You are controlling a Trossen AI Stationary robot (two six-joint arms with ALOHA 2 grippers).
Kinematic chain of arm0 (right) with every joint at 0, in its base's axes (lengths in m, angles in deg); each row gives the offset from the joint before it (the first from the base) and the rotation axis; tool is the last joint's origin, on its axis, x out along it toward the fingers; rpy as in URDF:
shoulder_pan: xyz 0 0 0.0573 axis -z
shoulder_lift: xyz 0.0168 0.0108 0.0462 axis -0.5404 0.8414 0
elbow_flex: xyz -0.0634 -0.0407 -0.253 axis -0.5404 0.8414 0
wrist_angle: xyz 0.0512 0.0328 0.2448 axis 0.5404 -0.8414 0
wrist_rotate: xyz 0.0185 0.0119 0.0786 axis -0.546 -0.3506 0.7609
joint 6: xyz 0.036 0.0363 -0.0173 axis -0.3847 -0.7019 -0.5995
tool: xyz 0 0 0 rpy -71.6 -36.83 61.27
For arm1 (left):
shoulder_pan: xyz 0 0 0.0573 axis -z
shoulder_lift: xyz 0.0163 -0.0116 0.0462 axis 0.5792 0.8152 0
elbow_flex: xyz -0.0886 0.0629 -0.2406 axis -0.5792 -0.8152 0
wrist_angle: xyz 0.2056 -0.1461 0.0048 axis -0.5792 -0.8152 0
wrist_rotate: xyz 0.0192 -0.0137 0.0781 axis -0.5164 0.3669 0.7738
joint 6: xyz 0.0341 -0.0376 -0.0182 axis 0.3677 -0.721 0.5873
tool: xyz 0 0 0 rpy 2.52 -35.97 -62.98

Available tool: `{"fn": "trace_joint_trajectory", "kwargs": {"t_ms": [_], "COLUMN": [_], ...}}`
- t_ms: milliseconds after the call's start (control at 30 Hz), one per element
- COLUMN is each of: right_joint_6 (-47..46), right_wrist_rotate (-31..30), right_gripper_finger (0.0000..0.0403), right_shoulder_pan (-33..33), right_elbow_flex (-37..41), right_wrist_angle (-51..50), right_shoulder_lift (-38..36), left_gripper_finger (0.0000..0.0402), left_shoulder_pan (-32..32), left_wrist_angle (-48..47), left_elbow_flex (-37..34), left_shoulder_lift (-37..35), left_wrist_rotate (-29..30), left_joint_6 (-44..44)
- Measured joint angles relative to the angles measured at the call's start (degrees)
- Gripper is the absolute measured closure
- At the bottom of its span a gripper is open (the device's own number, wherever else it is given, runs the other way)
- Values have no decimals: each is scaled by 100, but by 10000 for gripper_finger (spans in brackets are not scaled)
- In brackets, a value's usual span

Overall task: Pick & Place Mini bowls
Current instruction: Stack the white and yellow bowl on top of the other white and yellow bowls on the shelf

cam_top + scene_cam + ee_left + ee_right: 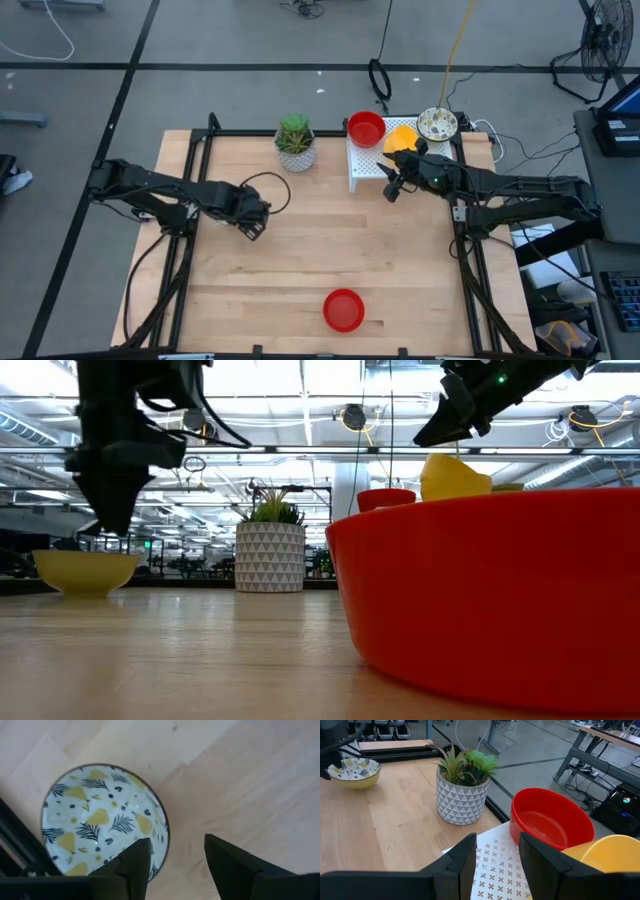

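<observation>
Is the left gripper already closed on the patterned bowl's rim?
No. The left gripper is open above the patterned bowl, one finger over its rim, nothing pinched.

Non-task items: potted plant [295, 142] w/ green spiky leaves in pale triangle-patterned pot, upright near table's far edge; white perforated rack [369, 164] just right of it, cross-shaped holes. Wooden table [320, 250], light planks, black frame. Floor beyond: cables, fan [603, 40] at top right corner
</observation>
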Motion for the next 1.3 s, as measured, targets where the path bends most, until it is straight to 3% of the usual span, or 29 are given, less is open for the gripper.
{"fn": "trace_joint_trajectory", "kwargs": {"t_ms": [300,433,733,900,1167,1300], "right_joint_6": [0,-78,-143,17,352,374], "right_wrist_rotate": [147,376,444,444,448,450], "right_gripper_finger": [268,268,268,268,268,268], "right_shoulder_pan": [0,0,-2,-70,-574,-880], "right_elbow_flex": [0,-2,-2,-2,-4,-4], "right_wrist_angle": [4,33,92,90,93,151], "right_shoulder_lift": [-2,-2,-2,-2,-2,-2], "left_gripper_finger": [215,215,217,257,384,377], "left_shoulder_pan": [422,460,460,460,466,499], "left_wrist_angle": [88,93,641,1451,3486,4777], "left_elbow_flex": [-438,-732,-1214,-1360,-1423,-1383], "left_shoulder_lift": [12,12,12,12,-6,18], "left_wrist_rotate": [2,295,243,248,300,-281], "left_joint_6": [-382,-536,-477,360,2413,3333]}}
